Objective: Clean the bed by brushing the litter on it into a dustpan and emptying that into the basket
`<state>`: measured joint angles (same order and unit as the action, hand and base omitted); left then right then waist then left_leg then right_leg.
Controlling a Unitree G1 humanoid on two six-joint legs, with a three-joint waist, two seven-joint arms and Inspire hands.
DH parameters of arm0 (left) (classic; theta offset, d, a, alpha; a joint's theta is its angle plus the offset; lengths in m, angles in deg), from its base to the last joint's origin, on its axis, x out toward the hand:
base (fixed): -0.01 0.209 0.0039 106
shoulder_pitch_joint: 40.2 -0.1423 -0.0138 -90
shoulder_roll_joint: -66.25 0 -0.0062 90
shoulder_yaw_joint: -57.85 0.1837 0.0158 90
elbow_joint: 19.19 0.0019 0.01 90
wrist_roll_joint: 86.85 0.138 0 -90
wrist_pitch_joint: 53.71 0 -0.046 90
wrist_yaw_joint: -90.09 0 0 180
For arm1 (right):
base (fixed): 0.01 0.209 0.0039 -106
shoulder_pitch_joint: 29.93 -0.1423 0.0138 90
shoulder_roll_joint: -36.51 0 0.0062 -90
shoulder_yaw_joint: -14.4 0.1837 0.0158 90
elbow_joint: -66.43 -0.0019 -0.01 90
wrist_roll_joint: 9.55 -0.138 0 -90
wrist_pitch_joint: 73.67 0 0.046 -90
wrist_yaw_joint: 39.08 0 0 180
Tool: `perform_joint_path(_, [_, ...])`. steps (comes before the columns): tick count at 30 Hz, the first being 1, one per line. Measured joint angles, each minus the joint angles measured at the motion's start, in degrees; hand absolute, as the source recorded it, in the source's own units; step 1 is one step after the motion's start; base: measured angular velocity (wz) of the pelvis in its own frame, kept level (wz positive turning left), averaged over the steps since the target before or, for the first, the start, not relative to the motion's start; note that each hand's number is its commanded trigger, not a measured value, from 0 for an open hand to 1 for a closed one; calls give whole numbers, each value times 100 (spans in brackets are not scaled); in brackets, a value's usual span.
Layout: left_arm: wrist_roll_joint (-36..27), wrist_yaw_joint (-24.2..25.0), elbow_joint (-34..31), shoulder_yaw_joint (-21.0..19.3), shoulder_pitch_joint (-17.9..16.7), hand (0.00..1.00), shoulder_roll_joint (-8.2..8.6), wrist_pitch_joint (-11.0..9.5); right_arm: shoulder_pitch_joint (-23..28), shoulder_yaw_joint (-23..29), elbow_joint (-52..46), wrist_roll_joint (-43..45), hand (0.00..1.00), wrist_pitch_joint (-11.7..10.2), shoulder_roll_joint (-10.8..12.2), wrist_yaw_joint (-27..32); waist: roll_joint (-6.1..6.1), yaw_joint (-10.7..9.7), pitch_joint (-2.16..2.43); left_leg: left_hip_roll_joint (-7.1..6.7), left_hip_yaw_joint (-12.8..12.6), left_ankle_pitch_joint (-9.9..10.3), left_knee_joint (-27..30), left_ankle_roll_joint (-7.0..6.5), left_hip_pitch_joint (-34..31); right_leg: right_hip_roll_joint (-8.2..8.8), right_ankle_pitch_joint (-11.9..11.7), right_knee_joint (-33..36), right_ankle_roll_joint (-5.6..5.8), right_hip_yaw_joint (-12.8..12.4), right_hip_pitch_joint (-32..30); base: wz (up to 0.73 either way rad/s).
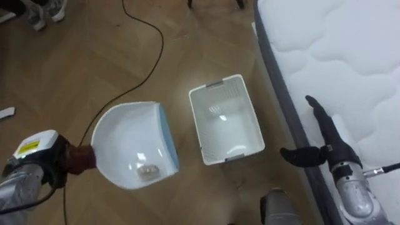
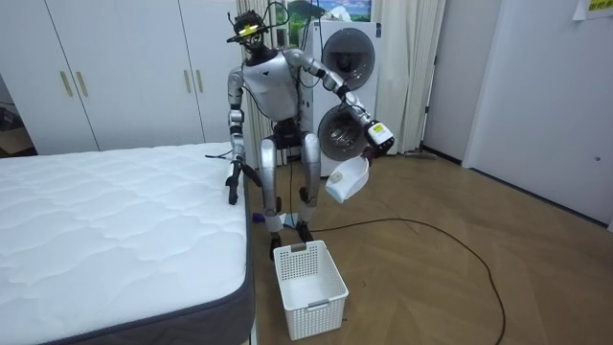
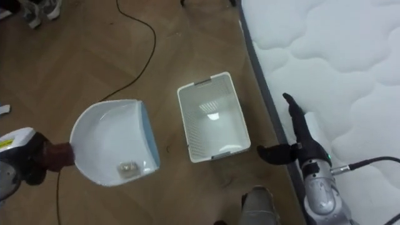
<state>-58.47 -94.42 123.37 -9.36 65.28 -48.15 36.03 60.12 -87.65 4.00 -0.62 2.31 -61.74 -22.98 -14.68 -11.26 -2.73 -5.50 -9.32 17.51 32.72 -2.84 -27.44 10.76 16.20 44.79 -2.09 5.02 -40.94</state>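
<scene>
My left hand [image 1: 42,164] is curled round the reddish handle of a white dustpan [image 1: 134,144], which I hold out over the wooden floor to the left of a white slatted basket [image 1: 197,125]. A small pale scrap [image 1: 145,170] lies low in the pan. The basket stands on the floor beside the bed, nothing in it. At my right is the white quilted mattress [image 1: 350,56] with its grey edge. My right hand [image 1: 325,134] hangs over that edge, fingers straight and thumb spread, holding nothing. In the room view I stand upright by the bed [image 2: 105,220], the dustpan [image 2: 348,180] raised.
A black cable [image 1: 147,56] snakes across the floor behind the dustpan. Shoes [image 1: 44,12] lie at the far left, and a small white object [image 1: 5,112] at the left edge. Stacked laundry machines [image 2: 343,57] and wardrobes [image 2: 115,67] stand behind me.
</scene>
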Motion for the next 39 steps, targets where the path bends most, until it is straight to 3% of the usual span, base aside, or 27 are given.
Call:
perform_joint_path(5, [104, 97, 160, 10, 319, 100, -123, 195, -37, -76, -132, -4, 0, 31, -49, -8, -123, -76, 2, 22, -176, 0, -11, 0, 20, 6, 49, 67, -31, -56, -54, -6])
perform_joint_path(10, [397, 105, 162, 12, 523, 100, -248, 283, -58, -82, -228, 7, 0, 23, -96, -4, -349, -115, -4, 11, -291, -1, -68, 0, 113, 1, 69, 105, -31, -144, -49, -8])
perform_joint_path(15, [753, 151, 140, 65, 684, 100, -512, 289, -56, -38, -263, 17, 0, 21, -85, -135, -388, -170, -8, -14, -330, -43, -182, -26, 217, 1, 79, 106, -35, -196, -16, -1])
perform_joint_path(19, [1002, 294, 144, 68, 792, 100, -720, 401, -85, -12, -299, 10, 0, 4, -87, -198, -482, -267, -53, -14, -401, -43, -197, -26, 231, 10, 93, 113, -15, -208, -17, 2])
perform_joint_path(27, [1058, 375, 145, 67, 989, 100, -783, 452, -115, 55, -296, 11, 0, -21, -87, -355, -487, -328, -77, -21, -579, -43, -220, -27, 279, 16, 159, 206, 28, -314, -38, 0])
perform_joint_path(31, [1062, 394, 158, 68, 1125, 100, -873, 454, -104, 96, -375, 11, 0, -21, -95, -371, -561, -340, -109, -1, -593, -43, -187, -27, 246, 1, 159, 200, 25, -309, -47, 4])
perform_joint_path(39, [1052, 299, 335, 214, 1557, 100, -995, 458, -112, 94, -419, -27, 0, -25, -104, -407, -628, -351, -124, 20, -639, -43, -207, -27, 283, -7, 150, 202, 10, -310, -31, -1])
